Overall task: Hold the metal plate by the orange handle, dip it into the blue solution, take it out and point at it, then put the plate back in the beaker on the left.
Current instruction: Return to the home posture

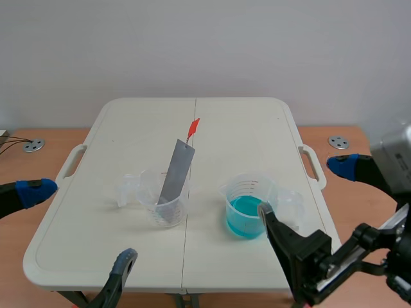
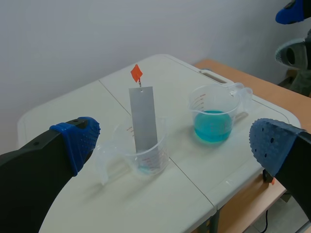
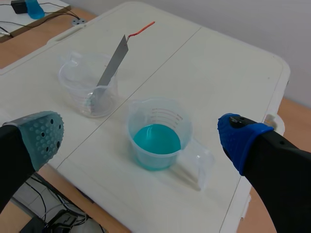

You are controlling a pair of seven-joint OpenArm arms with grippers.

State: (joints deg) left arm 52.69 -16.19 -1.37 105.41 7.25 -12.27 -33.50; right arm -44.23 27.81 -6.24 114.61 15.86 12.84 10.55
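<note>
On the white table (image 1: 244,128), two clear cups are set side by side, a little apart. The metal plate (image 1: 176,170) is stood in the left cup (image 1: 166,208). It is leaned toward the far side of the table, and its orange handle (image 1: 193,128) is stuck up at the top, well above the rim. Blue water (image 1: 244,217) is held in the right cup (image 1: 247,189).

The left tool (image 2: 172,143) is spread wide, and nothing is held in it. It is kept high by the near edge of the table, back from the left cup. The right tool (image 3: 143,135) is spread wide too, with nothing in it, and it is kept near the right cup.

The job is judged to be at its end. The handle is not pinched any more, and the plate is not lifted. None of the steps are left. The handle was pinched and the plate dipped in the blue water. Then it was taken out, pointed at and put back in the left cup.
</note>
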